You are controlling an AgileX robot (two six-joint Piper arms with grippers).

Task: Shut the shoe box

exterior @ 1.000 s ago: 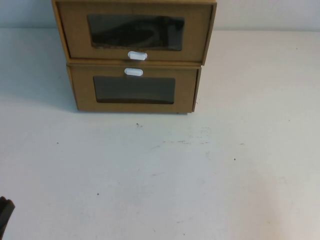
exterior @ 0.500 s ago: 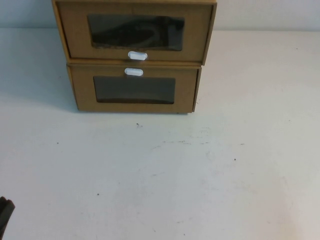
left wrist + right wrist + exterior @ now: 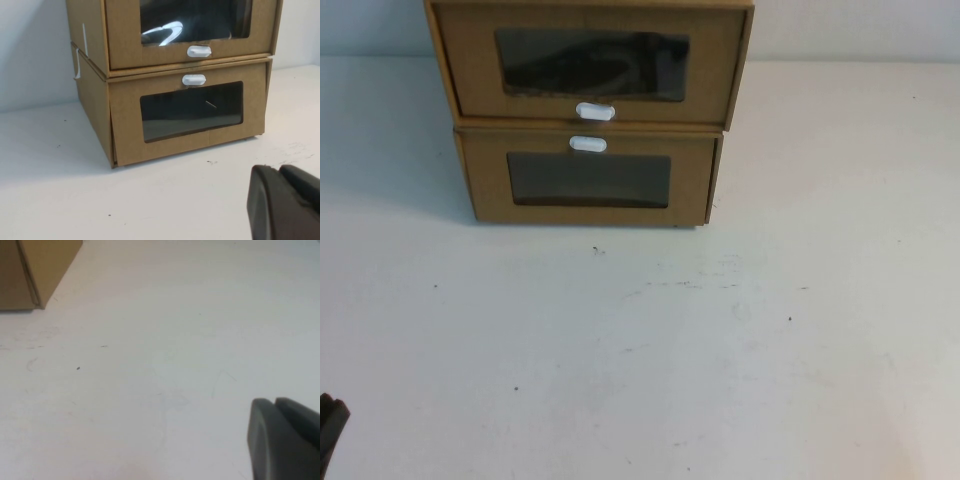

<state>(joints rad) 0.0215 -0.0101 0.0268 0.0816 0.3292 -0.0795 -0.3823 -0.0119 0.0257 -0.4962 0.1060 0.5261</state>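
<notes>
The shoe box (image 3: 592, 65) is the upper of two stacked brown cardboard boxes at the table's far middle. It has a clear window and a white pull tab (image 3: 595, 111) just below it. Its front stands a little forward of the box underneath. The left wrist view shows the shoe box (image 3: 190, 25) and its tab (image 3: 199, 51) from the front left. My left gripper (image 3: 276, 169) is shut and empty, low over the table well in front of the boxes; a dark bit of the left gripper (image 3: 330, 430) shows at the near left corner. My right gripper (image 3: 274, 401) is shut and empty over bare table, outside the high view.
The lower brown box (image 3: 588, 180) carries its white tab (image 3: 587, 144) above its window and sits on the white table (image 3: 650, 350). One corner of the brown box stack (image 3: 35, 270) shows in the right wrist view. A pale wall stands behind the boxes.
</notes>
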